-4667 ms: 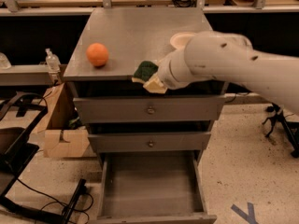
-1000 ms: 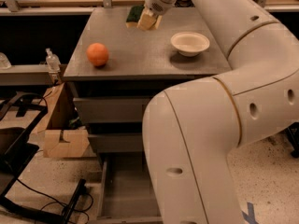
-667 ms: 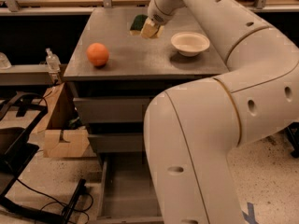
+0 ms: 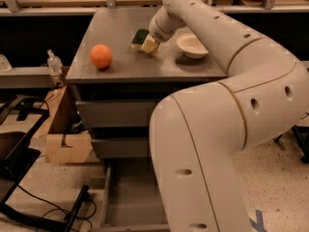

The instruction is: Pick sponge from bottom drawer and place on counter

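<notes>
The sponge point(image 4: 140, 37), dark green on top with a yellow foam edge, is at the middle of the grey counter point(image 4: 120, 64), low over or on its surface. My gripper point(image 4: 150, 43) is at the sponge's right side, at the end of the white arm point(image 4: 227, 42) that reaches in from the right. The gripper is shut on the sponge. The bottom drawer point(image 4: 126, 197) is pulled open below, and its visible part holds nothing; the arm hides its right side.
An orange point(image 4: 101, 56) sits on the counter's left front. A white bowl point(image 4: 192, 45) sits on the counter's right. A cardboard box point(image 4: 65, 139) and black cables lie on the floor at the left. Wooden benches run behind the cabinet.
The gripper with the sponge has come from the counter's back edge toward its middle.
</notes>
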Tool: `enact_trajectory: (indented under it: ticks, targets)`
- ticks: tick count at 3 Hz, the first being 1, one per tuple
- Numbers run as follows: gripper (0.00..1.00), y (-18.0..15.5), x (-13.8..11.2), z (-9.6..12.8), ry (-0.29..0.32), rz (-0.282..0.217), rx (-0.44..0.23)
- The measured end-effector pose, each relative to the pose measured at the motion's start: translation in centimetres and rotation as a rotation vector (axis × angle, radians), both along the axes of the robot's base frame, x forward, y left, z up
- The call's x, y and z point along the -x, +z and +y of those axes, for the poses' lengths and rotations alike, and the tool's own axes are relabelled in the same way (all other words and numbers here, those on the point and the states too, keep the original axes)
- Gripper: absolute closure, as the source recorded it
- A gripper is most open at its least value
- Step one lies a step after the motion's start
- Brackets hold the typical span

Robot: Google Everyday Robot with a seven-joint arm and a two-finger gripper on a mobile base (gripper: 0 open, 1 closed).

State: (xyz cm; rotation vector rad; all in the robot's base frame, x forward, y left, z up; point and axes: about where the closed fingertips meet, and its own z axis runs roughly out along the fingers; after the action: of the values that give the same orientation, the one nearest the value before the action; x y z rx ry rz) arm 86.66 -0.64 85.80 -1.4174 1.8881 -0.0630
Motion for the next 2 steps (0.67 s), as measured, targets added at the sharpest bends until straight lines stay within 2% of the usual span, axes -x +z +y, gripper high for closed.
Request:
enact_trajectory:
  ticks: [2]
  targets:
    - [0.56,-0.95,-0.15,0.65,0.007,0.007,-0.002]
